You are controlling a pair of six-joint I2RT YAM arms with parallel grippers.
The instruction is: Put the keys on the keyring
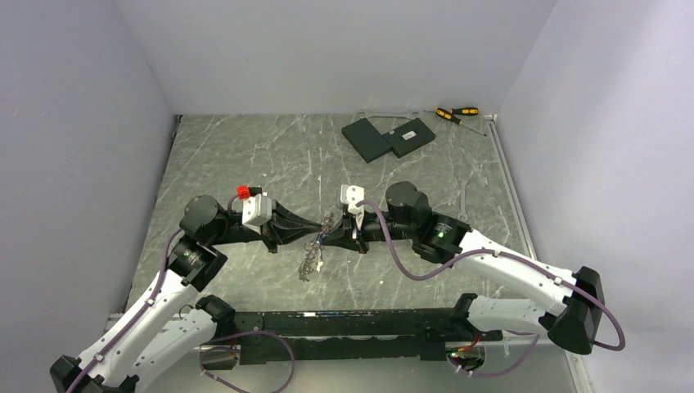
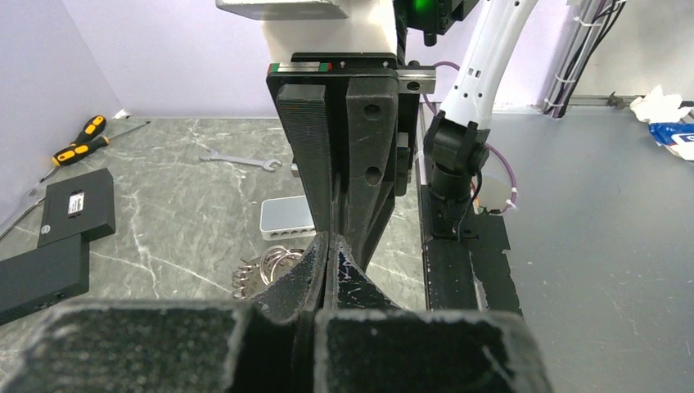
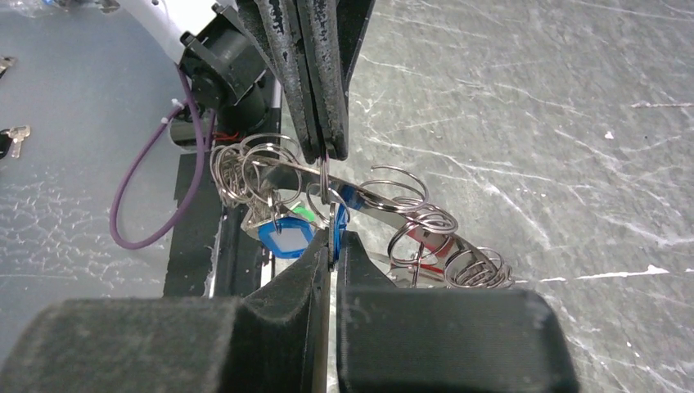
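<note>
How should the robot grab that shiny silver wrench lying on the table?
Probably the thin straight middle of the flat silver metal wrench, coming straight down with a finger on each side of its bar. It lies flat on the grey marbled table, so nothing slips under it sideways, and its ends are wider.

Bright, even overhead light; faint shadows; blurred wrist-view foregrounds.

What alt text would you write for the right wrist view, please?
The shut right hand, from below, and the shut left hand, from above, pinch one thin metal ring between them. Around it is a tangle of rings and keys with blue, green and red tags, over a grey marbled table.
</note>
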